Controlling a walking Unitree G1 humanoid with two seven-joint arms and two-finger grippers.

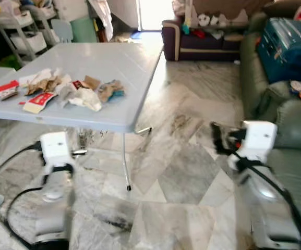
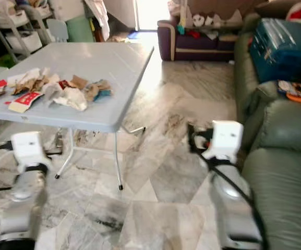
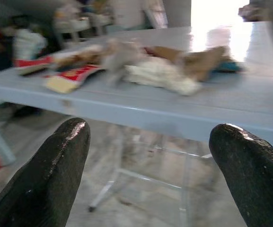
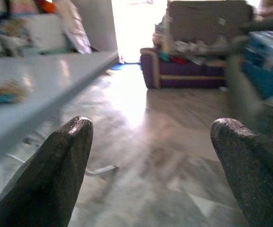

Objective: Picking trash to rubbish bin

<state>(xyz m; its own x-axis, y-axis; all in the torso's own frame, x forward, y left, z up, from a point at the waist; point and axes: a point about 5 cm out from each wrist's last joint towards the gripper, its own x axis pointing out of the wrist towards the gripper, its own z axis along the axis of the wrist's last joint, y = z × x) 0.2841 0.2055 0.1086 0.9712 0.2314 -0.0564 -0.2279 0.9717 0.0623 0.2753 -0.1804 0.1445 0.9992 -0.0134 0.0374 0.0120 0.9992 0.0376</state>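
Daylight pours in from the doorway (image 1: 155,13) at the far end, totally blown out white, and it throws a bright glare streak across the marble floor (image 1: 181,172) and the far edge of the grey folding table (image 2: 103,62). Both eye views are pretty soft with motion blur, worst on the arms and around the edges, and the corner with the shelving rack (image 1: 22,31) is a lot dimmer. The wrist views are smeared too: the trash pile (image 3: 127,66) is mushy, the sofa (image 4: 198,52) hazy, but the black fingertips (image 3: 51,175) up close are fairly sharp, with a small shine on top.
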